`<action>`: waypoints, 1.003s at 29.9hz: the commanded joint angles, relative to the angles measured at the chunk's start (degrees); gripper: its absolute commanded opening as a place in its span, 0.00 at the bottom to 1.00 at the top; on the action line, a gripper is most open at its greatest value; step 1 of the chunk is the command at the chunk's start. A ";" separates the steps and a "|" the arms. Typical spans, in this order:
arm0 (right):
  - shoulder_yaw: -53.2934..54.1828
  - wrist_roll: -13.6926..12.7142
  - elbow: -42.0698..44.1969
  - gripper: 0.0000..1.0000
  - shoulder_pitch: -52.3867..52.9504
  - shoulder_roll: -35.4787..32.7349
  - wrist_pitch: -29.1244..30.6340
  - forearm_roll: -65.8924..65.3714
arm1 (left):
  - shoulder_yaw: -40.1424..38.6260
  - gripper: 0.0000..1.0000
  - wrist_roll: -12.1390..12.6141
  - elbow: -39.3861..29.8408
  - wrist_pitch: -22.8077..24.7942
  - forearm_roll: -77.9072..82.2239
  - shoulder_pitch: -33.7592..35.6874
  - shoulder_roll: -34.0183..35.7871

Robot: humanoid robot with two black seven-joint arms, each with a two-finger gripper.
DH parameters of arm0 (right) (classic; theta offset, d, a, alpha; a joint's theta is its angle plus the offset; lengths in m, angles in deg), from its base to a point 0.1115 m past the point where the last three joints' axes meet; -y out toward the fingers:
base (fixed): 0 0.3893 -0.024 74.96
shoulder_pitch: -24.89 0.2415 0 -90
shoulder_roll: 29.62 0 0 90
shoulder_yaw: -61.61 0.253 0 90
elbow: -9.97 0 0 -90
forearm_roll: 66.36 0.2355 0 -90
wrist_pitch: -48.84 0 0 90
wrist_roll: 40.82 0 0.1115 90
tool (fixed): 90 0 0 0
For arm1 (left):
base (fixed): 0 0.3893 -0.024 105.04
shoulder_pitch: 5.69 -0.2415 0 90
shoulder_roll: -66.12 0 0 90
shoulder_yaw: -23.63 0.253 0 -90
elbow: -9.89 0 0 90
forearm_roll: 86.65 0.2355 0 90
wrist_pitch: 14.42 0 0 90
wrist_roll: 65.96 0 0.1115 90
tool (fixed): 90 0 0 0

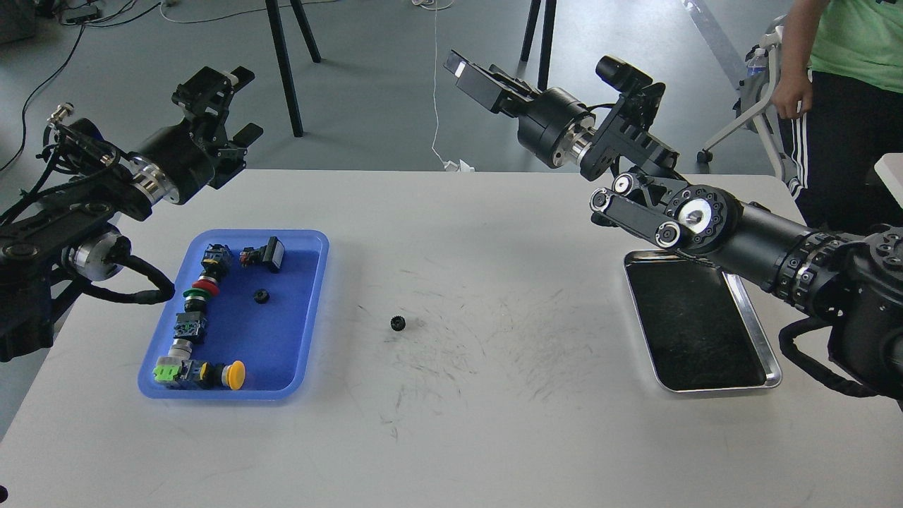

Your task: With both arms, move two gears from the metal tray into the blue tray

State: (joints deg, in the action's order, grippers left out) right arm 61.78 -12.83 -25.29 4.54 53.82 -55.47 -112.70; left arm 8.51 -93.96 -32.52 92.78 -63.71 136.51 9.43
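Observation:
One gear (pixel 262 296) lies inside the blue tray (pixel 308 337), near its middle. The other gear (pixel 397 323) lies on the white table between the two trays, with nothing touching it. The metal tray (pixel 772 369) at the right holds no gear. My left gripper (pixel 236 99) is open and empty, raised above the table's far left edge, behind the blue tray. My right gripper (pixel 471 79) is raised high beyond the table's far edge, pointing left. Its jaws look apart and hold nothing.
The blue tray also holds coloured push-button switches (pixel 201 331) along its left side and a black connector with a white label (pixel 267 255). A person (pixel 846 106) stands at the far right. Chair legs (pixel 286 70) stand beyond the table.

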 commanded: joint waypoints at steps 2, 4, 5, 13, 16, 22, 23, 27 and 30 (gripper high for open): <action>0.71 0.01 0.01 0.94 0.22 -3.90 -0.02 5.55 | 0.00 0.97 0.00 -1.45 0.46 6.48 -0.17 -0.09; 1.58 0.01 0.10 0.94 0.22 -5.66 0.07 8.27 | 0.00 0.97 0.00 -3.29 0.47 8.87 -0.09 0.00; 1.68 0.01 0.19 0.95 0.22 -6.54 0.07 9.67 | 0.00 0.97 0.00 -6.08 0.12 9.75 0.09 0.35; 2.20 0.01 0.36 0.95 -2.32 -11.02 -0.02 13.20 | 1.58 0.97 0.00 -12.96 0.46 24.67 0.97 2.37; 2.29 0.01 0.36 0.95 -3.11 -11.73 -0.10 13.20 | 1.67 0.97 0.00 -16.73 0.11 31.88 1.23 2.72; 2.47 0.01 0.28 0.95 -3.91 -12.26 -0.28 13.20 | 1.49 0.98 0.00 -20.87 0.37 47.62 1.06 4.39; 2.47 0.01 0.36 0.95 -3.99 -12.26 -0.28 13.20 | 1.58 0.98 0.00 -22.01 0.46 48.50 1.06 4.83; 2.38 0.01 0.36 0.95 -4.35 -12.87 -0.28 13.20 | 1.58 0.98 0.00 -23.95 2.48 50.09 1.06 5.98; 2.47 0.01 0.36 0.95 -4.35 -12.96 -0.28 13.20 | 1.41 0.97 0.00 -25.35 1.09 51.24 0.97 5.45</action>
State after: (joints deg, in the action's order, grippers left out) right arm 64.19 -12.82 -24.93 0.21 41.00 -55.75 -99.50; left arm 10.04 -93.97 -56.51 94.75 -13.41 137.58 15.25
